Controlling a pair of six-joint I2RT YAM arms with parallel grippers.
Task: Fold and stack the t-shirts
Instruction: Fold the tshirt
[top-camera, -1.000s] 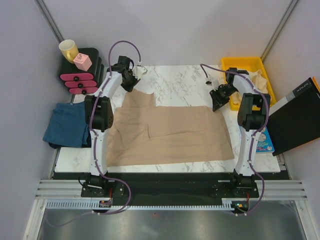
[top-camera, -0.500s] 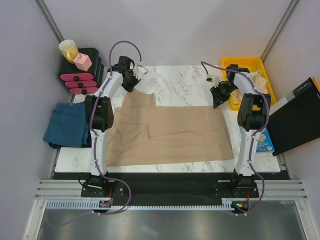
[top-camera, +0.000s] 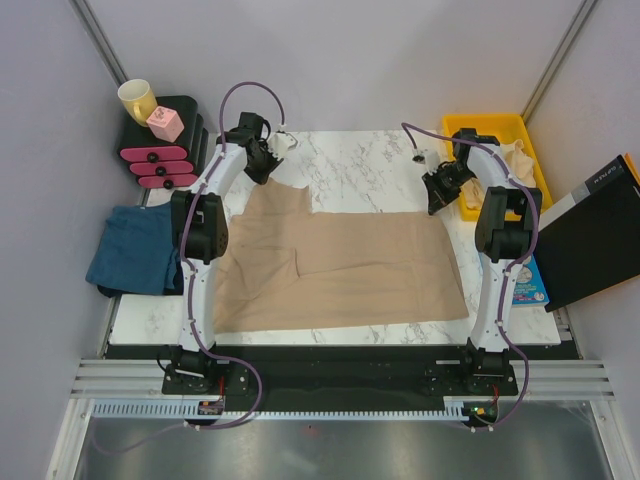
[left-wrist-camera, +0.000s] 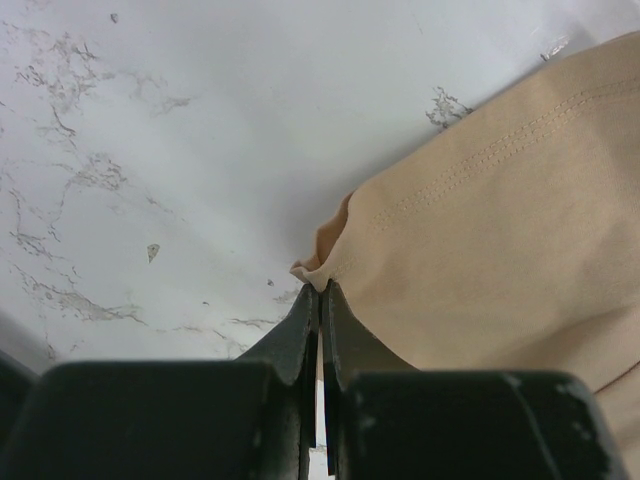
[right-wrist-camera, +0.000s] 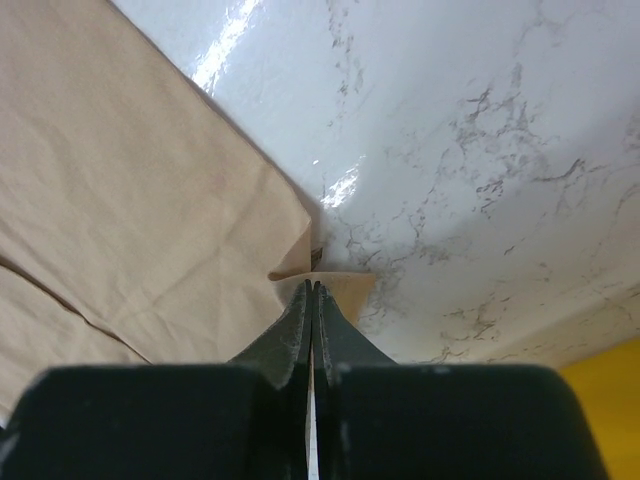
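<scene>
The tan tee (top-camera: 340, 270) lies flat on the table (top-camera: 370, 160), its far corners in my grip. My left gripper (left-wrist-camera: 320, 290) and right gripper (right-wrist-camera: 312, 290) are each clenched on a mere sliver of hem. An uneven lift could tear either corner free or skew the fold.

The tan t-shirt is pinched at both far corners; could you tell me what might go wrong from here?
1. The left gripper and right gripper each pinch only a sliver of the tan t-shirt at their very tips, so a corner could slip free on lifting.
2. If only one corner slips, the fold would likely land crooked.
</scene>
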